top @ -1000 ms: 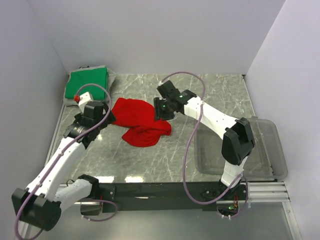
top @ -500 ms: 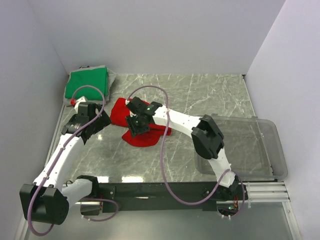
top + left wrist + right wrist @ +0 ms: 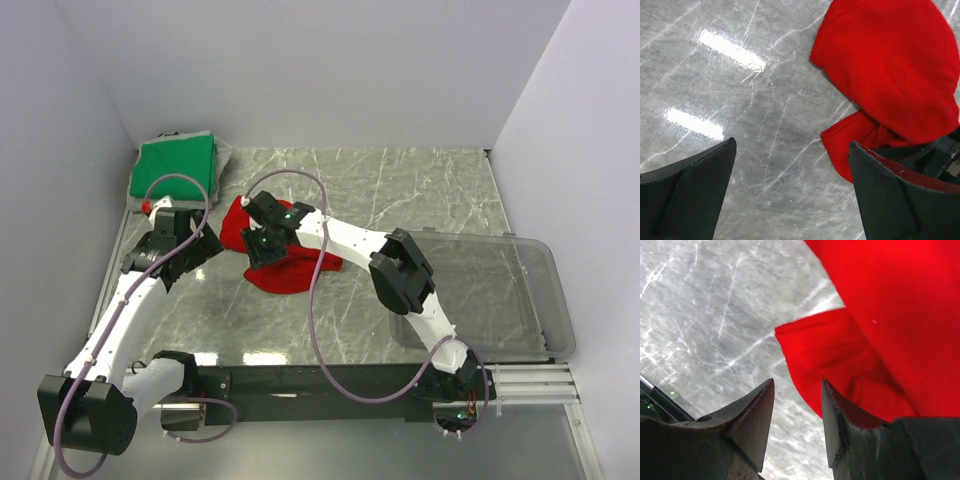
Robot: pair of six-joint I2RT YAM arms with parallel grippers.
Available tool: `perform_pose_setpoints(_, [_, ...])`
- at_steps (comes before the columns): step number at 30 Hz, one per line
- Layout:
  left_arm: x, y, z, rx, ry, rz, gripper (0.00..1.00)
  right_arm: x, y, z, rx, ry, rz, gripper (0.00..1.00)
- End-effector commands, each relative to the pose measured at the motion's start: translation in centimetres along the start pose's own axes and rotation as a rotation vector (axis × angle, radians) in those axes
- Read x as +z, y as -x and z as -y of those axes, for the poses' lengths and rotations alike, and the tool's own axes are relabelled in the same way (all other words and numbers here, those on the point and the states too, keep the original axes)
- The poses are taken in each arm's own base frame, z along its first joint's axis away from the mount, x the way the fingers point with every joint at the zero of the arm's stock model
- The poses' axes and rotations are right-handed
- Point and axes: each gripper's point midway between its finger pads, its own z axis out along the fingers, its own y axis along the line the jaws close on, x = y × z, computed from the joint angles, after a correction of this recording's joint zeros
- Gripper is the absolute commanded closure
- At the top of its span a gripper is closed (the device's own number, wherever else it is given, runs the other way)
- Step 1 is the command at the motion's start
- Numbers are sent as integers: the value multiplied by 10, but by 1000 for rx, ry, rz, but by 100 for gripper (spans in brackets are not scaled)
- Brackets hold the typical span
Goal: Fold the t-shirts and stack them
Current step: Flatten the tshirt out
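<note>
The bright red cloth t-shirt (image 3: 292,274) lies crumpled in a loose heap on the left-centre part of the table, unfolded, with one lobe reaching toward the far left and a rounded bulge toward the near side. In the left wrist view the red t-shirt (image 3: 890,75) fills the upper right, its edge curling into a folded flap on the marble. In the right wrist view the same red cloth (image 3: 880,330) covers the right half, with a squared corner of fabric jutting out over the stone.

The bright green cloth t-shirt (image 3: 175,165) sits well apart from it, folded flat into a neat rectangle in the far left corner, next to the wall.

The right gripper (image 3: 262,241) hangs above the near-left corner of the red heap. Its jaws stand narrowly parted, and the right wrist view shows the right gripper (image 3: 797,420) with the corner of red cloth under the gap and nothing pinched between the tips.

The left gripper (image 3: 192,251) is just beside the red shirt's left edge, over bare stone. The left gripper (image 3: 790,190) has its jaws spread wide and empty.

Everything rests on a grey marble-patterned tabletop (image 3: 420,200). A clear rectangular plastic bin (image 3: 545,300) stands at the table's near right side.
</note>
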Motion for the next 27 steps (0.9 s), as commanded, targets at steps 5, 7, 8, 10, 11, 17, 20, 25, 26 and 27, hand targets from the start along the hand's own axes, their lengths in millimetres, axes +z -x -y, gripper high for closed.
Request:
perform_pose_setpoints(5, [-2,-4,-1,5,-13,-13,1,24,5,-23,-46,46,14,48])
perform_pose_setpoints(7, [-1,-7,-1,5,-12,-23,1,31,3,-22,-50,45,6,48])
perform_pose_setpoints(8, [-1,-6,-1,2,-14,-23,0,32,5,-24,-54,45,12,47])
perform_pose_setpoints(10, [-1,-8,-1,1,-17,-29,0,38,5,-23,-54,39,10,47])
perform_pose_setpoints(11, [-1,-9,0,-1,-19,-31,1,39,6,-26,-59,38,15,47])
perform_pose_setpoints(17, [1,-10,0,7,-17,-42,0,59,-1,-10,-48,-49,-8,48])
perform_pose_setpoints(20, [0,-8,1,13,-16,-34,1,64,-11,5,-25,-110,-44,65])
perform_pose_setpoints(25, [-1,-2,2,12,-15,-18,1,56,-20,14,28,-106,-60,98])
perform_pose_setpoints(26, [-2,-1,3,13,-16,-14,0,51,-18,16,43,-99,-55,100])
perform_pose_setpoints(27, [-3,1,3,13,-18,-7,0,35,-7,15,58,-84,-26,100])
